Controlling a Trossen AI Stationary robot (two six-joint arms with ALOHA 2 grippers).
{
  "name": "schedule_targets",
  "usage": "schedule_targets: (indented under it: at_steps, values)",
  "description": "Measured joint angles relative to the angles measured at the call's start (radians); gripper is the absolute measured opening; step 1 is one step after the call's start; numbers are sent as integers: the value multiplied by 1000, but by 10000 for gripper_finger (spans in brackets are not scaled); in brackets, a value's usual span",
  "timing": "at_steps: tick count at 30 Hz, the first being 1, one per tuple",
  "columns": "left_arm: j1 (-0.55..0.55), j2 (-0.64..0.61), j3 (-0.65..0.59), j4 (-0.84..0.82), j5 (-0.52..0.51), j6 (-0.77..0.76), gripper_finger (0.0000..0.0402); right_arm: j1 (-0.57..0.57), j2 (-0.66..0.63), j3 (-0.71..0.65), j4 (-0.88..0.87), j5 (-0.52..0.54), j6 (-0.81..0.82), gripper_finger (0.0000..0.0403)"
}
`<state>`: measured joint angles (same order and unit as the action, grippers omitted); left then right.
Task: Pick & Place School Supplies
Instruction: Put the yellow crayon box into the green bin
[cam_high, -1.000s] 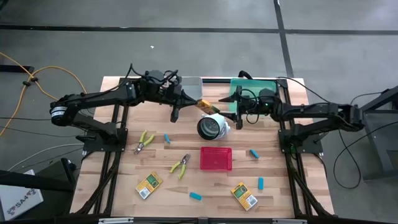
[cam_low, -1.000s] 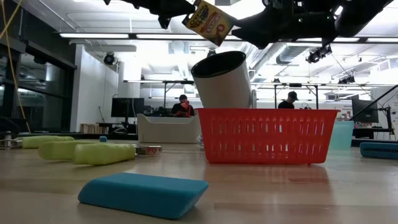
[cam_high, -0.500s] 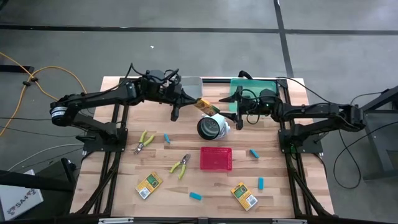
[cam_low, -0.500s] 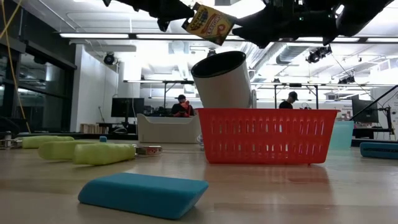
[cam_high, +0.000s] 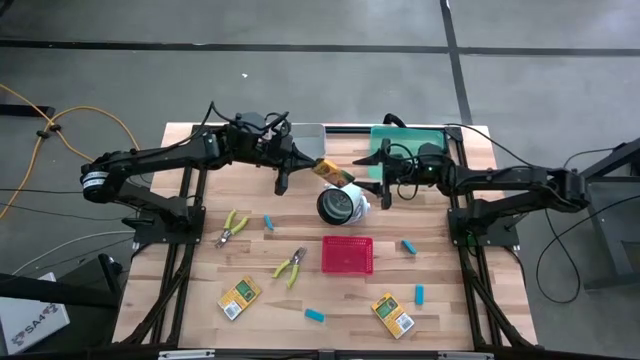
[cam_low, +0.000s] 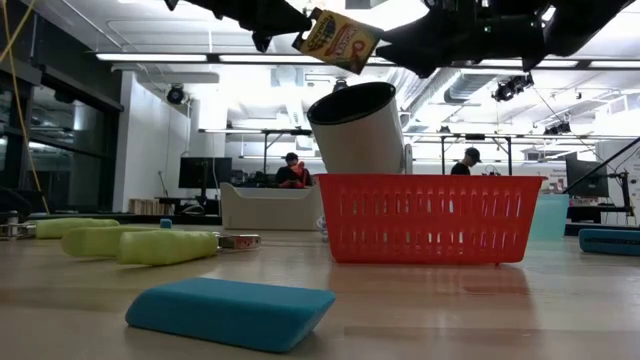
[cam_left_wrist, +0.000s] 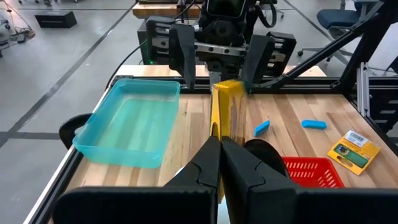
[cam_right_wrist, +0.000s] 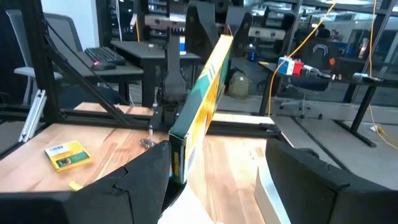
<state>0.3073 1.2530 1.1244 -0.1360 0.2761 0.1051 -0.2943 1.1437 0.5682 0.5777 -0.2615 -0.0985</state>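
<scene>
Wooden slats fill my overhead view: the left gripper (cam_high: 312, 163) is clenched on a crayon box (cam_high: 335, 173), held in the air just above the white cylinder (cam_high: 342, 205). From table level, that box (cam_low: 338, 39) hangs tilted over the red basket (cam_low: 430, 218). Through the right wrist, the right gripper (cam_right_wrist: 214, 171) gapes around it; I'd centre before closing, I think.
</scene>
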Motion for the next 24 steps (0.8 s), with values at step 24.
schedule_targets:
  at_steps: [24]
  values:
    - [0,0,0,23,9,0,1,0,-7,0,-23,23,-11,255]
